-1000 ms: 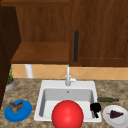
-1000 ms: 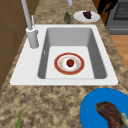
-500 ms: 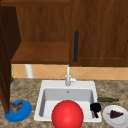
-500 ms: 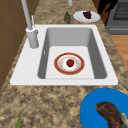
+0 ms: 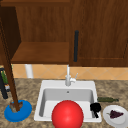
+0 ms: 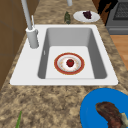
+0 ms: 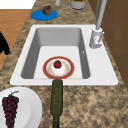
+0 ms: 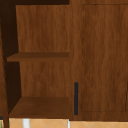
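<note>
My right hand point(image 5: 95, 108) hangs by the front right corner of the white sink point(image 5: 42, 90). It also shows as a dark shape just off the counter's front edge in the side views point(image 6: 107, 6) point(image 7: 3, 46), and it touches nothing. In the basin lies a red-rimmed plate point(image 6: 75, 71) with a small red fruit point(image 7: 57, 64) on it. A large red round shape point(image 5: 67, 115) covers the basin's front in the front view. A white plate with dark grapes point(image 5: 115, 115) sits nearest the hand, and a dark green bottle point(image 7: 57, 97) lies beside it.
A blue plate with brown meat point(image 5: 18, 111) sits left of the sink. The faucet point(image 5: 68, 77) stands at the back rim. The wall cabinet's left door point(image 5: 8, 70) is swung open, showing bare shelves point(image 8: 40, 57). The right door has a dark handle point(image 8: 76, 98). A stove point(image 6: 120, 15) stands past the counter.
The open cabinet door at the left seems to have swung a little back towards shut. The hand and the dishes stay where they were.
</note>
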`<control>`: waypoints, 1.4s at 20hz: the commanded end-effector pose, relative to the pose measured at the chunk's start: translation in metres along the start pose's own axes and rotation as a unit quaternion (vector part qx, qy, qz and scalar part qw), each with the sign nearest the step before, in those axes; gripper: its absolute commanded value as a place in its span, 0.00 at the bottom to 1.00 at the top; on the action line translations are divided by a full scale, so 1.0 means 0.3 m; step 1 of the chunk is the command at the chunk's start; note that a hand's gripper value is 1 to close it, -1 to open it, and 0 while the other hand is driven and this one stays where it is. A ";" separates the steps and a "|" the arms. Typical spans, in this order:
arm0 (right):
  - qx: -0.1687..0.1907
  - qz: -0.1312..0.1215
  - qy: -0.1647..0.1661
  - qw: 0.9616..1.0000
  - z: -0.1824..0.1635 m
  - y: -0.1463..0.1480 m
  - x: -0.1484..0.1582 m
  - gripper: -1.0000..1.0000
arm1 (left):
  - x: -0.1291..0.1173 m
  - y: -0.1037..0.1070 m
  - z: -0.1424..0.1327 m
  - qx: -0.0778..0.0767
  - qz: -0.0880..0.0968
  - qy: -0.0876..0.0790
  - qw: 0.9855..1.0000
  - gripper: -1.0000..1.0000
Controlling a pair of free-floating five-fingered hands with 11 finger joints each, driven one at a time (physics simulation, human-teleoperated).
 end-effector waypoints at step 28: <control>0.000 0.000 0.000 1.000 0.000 0.000 0.000 0.50 | -0.239 -0.120 -0.476 -0.003 -0.014 0.046 0.999 0.00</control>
